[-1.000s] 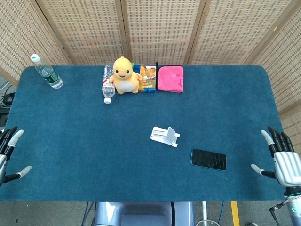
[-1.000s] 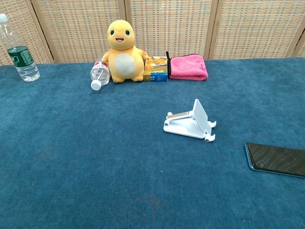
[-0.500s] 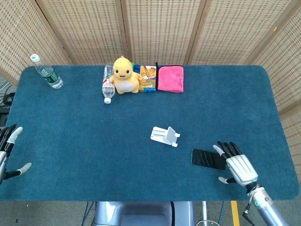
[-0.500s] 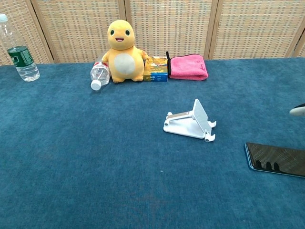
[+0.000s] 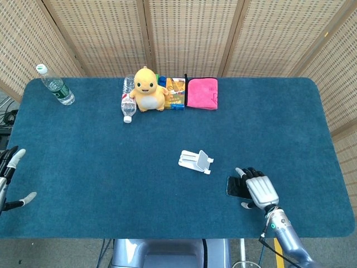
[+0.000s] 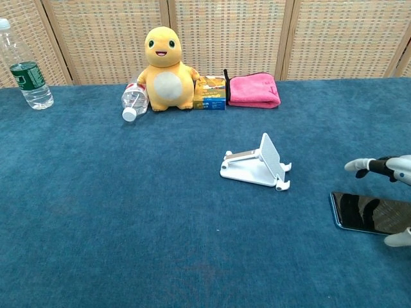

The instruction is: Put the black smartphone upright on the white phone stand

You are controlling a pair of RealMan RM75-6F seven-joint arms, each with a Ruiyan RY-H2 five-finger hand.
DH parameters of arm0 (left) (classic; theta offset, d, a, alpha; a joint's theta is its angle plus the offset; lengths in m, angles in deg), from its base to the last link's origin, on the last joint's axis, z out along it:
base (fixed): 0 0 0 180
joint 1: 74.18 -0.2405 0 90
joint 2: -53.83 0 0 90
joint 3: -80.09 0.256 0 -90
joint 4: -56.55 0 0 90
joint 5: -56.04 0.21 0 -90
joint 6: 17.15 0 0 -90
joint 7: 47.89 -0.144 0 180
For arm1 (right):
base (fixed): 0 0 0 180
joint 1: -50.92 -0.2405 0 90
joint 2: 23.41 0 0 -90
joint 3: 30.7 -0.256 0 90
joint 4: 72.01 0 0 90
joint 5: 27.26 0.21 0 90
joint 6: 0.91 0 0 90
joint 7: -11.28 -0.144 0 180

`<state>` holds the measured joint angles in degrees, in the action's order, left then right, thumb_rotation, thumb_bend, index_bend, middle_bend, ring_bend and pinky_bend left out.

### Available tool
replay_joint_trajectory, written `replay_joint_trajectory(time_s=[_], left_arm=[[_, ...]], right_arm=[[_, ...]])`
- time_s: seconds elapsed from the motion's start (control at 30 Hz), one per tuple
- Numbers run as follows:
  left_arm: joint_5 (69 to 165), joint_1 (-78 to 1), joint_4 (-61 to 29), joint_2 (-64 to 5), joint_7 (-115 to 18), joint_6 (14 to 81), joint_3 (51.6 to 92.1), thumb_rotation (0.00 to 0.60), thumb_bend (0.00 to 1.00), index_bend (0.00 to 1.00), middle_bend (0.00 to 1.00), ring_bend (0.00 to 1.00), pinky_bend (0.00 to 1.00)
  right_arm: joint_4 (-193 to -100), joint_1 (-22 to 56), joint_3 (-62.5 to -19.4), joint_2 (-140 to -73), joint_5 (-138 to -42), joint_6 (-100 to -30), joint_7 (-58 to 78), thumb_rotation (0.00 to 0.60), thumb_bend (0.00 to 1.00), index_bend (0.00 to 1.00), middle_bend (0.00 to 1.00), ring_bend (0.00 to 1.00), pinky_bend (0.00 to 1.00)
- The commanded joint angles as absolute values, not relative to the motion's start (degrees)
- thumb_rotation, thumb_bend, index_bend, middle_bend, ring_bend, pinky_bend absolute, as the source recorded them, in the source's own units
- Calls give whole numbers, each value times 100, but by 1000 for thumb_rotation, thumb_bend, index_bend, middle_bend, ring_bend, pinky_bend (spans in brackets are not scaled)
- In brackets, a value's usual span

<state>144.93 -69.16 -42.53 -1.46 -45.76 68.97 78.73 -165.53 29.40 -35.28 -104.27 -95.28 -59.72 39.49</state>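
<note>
Phone (image 6: 367, 213) flat on worktop (image 5: 111, 167), right of stand (image 5: 195, 161). Right hand (image 5: 259, 190) above it, fingers spread, holding nothing. Left hand (image 5: 10, 178) idle at edge, fingers apart. Risk: thin phone skids on cloth, fingers fail to lift edge.

A rectangular table (image 5: 83, 167) covered in dark blue carpet-like cloth fills the scene. Along its far edge sits a row of items: a yellow plush toy (image 5: 147, 89), a clear plastic bottle lying on its side (image 5: 128, 104) touching the toy, a small colourful box (image 5: 175, 93), and a folded pink cloth (image 5: 202, 93). An upright water bottle with a green label (image 5: 55, 85) stands at the far left corner. Near the middle rests a white phone stand (image 5: 195, 161). A black smartphone (image 5: 236, 187) lies flat, to the right of the stand and nearer the front edge.
</note>
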Motion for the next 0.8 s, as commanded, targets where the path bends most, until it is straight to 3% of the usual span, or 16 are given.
replay_joint_trajectory(time_s=[0.03,0.33,0.57,0.67,0.8], left_arm=[[14498,-6915,-4250,-139,-4558,6894,7875,600,0,0,0,0,0],[14491,-6916,-4254,-130,-4548,6884,7877,600,0,0,0,0,0],[14478,-6904,-4248,-131,-4542,6858,7872,600,0,0,0,0,0],[14478,-6900,-4250,-136,-4548,6842,7878,600,0,0,0,0,0],[14476,-6897,-4256,-135,-4551,6834,7879,600,0,0,0,0,0]], right_arm=[[-16642,2829,-3582,-10585,-9193,-5953,4314,600,53,116,195,146,226],[-16491,2698,-3543,-10806,-8826,-6023,4607,600,53,133,208,159,226],[-16105,2661,-3432,-11093,-8889,-6239,4764,600,93,190,279,234,268],[-15956,2628,-3383,-11168,-8912,-6218,4785,600,166,213,331,285,320],[-15884,2608,-3361,-11204,-8981,-6213,4690,600,385,255,396,362,363]])
